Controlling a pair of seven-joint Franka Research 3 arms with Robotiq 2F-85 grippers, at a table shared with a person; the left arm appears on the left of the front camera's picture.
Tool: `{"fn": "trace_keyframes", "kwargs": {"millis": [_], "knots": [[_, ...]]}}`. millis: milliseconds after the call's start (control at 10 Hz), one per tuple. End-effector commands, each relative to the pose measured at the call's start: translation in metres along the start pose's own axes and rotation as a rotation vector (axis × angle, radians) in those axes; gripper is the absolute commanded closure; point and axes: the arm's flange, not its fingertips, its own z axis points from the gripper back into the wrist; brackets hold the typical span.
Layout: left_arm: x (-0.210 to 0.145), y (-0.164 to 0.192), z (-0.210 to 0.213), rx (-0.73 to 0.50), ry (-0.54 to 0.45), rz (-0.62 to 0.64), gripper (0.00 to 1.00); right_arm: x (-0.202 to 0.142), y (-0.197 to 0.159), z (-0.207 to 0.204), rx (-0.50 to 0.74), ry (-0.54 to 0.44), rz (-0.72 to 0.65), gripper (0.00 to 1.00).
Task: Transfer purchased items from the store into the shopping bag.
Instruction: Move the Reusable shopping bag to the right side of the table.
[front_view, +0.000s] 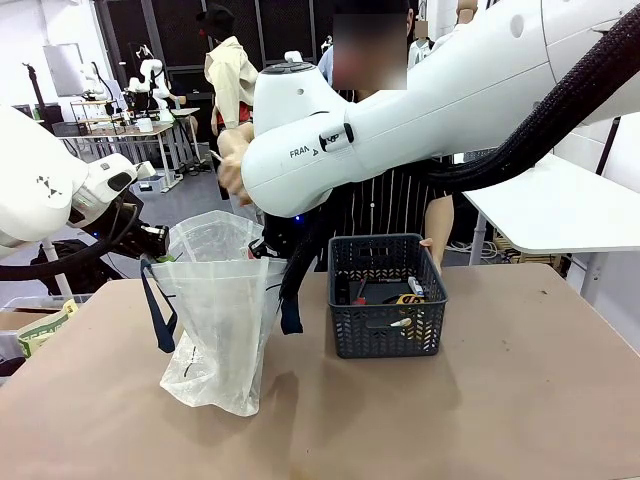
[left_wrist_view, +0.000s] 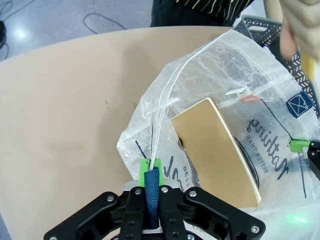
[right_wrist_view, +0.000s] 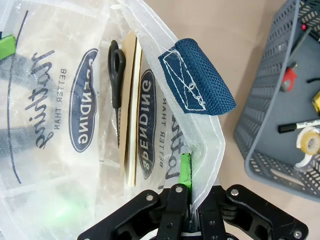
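Observed left jaws fully closed, pinching the navy handle (left_wrist_view: 151, 192) and rim of the shopping bag (left_wrist_view: 235, 100). Observed right jaws closed tight on the opposite rim, just below the second handle (right_wrist_view: 197, 82). Found bag upright, mouth spread, left of worktop (front_view: 500, 420) centre, with black basket (front_view: 385, 335) just beside it on the right, toward the far edge. Noted inside bag: tan flat board (left_wrist_view: 215, 150), black scissors (right_wrist_view: 116, 70). Noted in basket: black marker (right_wrist_view: 296, 126), tape roll (right_wrist_view: 308, 141), red piece (right_wrist_view: 289, 80). Read on bag: "SPENDING" in navy oval (right_wrist_view: 83, 110), "BETTER THAN", script "nothing". Read "FRAN" on white arm (front_view: 400, 120).
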Motion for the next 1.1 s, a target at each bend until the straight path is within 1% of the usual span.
{"fn": "trace_keyframes", "kwargs": {"millis": [0,1000], "knots": [[0.0014,0.0026,0.0008,0.003,-0.006,-0.006,1.00,-0.0020,0.0000,-0.0005,-0.002,-0.002,-0.016,1.00],[0.0014,0.0026,0.0008,0.003,-0.006,-0.006,1.00,-0.0020,0.0000,-0.0005,-0.002,-0.002,-0.016,1.00]]}}
